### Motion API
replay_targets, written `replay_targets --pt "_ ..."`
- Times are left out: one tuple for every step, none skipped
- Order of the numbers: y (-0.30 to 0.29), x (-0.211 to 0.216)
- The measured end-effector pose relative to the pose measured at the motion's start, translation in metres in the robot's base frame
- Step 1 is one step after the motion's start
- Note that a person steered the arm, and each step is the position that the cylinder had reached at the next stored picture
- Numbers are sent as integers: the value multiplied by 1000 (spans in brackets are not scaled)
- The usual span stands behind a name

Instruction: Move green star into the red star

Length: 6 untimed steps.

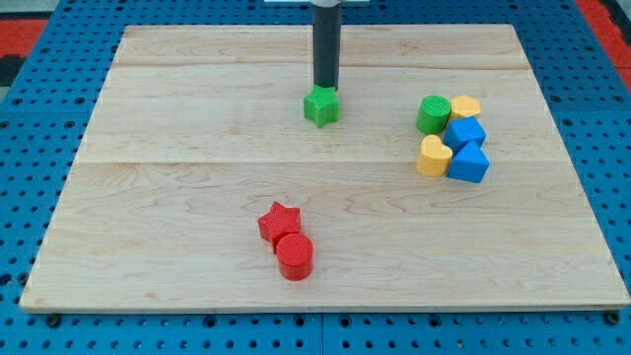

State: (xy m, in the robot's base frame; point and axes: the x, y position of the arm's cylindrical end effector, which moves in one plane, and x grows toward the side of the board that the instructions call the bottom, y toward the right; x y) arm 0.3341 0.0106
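The green star (320,106) lies at the upper middle of the wooden board (177,148). My tip (325,88) stands right at its top edge, touching or nearly touching it. The red star (279,222) lies at the lower middle of the board, well below and a little to the view's left of the green star. A red cylinder (294,256) sits right against the red star's lower right side.
A cluster sits at the view's right: a green cylinder (433,114), a yellow block (464,106), a blue block (464,131), a second yellow block (433,156) and a second blue block (468,162). Blue pegboard (30,148) surrounds the board.
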Motion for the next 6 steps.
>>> replay_targets --pt "0 37" --pt "0 70" --pt "0 118" --pt "0 161" --pt "1 178" --pt "26 173"
